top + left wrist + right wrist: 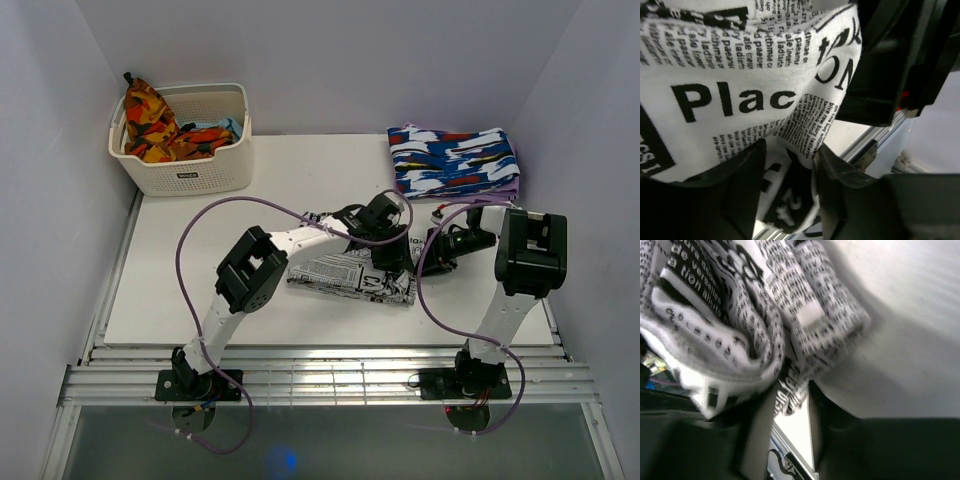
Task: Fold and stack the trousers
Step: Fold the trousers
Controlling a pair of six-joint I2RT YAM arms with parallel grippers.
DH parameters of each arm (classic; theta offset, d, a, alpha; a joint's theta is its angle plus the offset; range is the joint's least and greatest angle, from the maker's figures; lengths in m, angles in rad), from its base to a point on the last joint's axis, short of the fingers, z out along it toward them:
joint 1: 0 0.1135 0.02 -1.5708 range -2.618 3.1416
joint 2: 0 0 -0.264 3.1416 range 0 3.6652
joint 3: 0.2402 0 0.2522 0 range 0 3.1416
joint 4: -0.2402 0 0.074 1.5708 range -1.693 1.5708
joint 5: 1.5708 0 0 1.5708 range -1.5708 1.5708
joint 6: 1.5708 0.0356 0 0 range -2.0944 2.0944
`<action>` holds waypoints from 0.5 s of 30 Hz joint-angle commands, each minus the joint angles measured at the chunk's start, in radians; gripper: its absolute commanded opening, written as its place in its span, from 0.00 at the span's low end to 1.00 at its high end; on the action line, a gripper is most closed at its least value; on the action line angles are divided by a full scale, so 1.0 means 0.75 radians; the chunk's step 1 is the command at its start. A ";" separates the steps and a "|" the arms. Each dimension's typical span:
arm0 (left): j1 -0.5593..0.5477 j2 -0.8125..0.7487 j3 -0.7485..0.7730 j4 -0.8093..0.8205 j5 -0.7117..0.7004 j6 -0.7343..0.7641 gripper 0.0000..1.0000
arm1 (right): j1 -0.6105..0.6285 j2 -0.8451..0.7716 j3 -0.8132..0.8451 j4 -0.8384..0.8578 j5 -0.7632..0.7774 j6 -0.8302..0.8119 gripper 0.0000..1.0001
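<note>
On the near side of the blue, white and red folded garment (455, 160), 2 arms bend inward. The left gripper (396, 262) is letting go of a fold of the white newspaper-print fabric trousers (340, 272); the right gripper (428, 258) is letting go of the same end. The bundle's long axis runs left-right, released end toward that garment, probably the stacking spot.

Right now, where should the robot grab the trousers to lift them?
By the thick folded edge at the right end of the trousers, coming in from the right. The bundle lies flat, so only its edges give fingers something to pinch, and that end stacks several layers. The left gripper and right gripper are both letting go of the cloth there.
</note>
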 commanded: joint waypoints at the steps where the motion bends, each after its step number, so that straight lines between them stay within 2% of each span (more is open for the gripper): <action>1: 0.045 -0.097 0.045 -0.003 -0.008 0.072 0.59 | -0.069 -0.100 0.039 -0.079 0.083 -0.036 0.41; 2: 0.049 -0.143 0.037 -0.003 0.007 0.090 0.66 | -0.094 -0.123 0.051 -0.096 0.118 -0.063 0.45; 4: 0.069 -0.211 -0.018 0.001 0.023 0.153 0.74 | -0.169 -0.135 0.111 -0.183 0.128 -0.106 0.47; 6: 0.114 -0.337 -0.122 0.045 0.096 0.196 0.82 | -0.221 -0.135 0.192 -0.297 0.084 -0.163 0.55; 7: 0.135 -0.385 -0.165 0.046 0.097 0.209 0.82 | -0.231 -0.135 0.217 -0.298 0.084 -0.186 0.55; 11: 0.278 -0.575 -0.356 0.085 0.237 0.321 0.83 | -0.223 -0.142 0.250 -0.411 -0.100 -0.196 0.71; 14: 0.407 -0.657 -0.433 0.050 0.358 0.527 0.80 | -0.158 -0.097 0.244 -0.458 -0.223 -0.216 0.69; 15: 0.482 -0.667 -0.452 0.042 0.539 0.571 0.78 | -0.109 -0.090 0.244 -0.476 -0.239 -0.243 0.66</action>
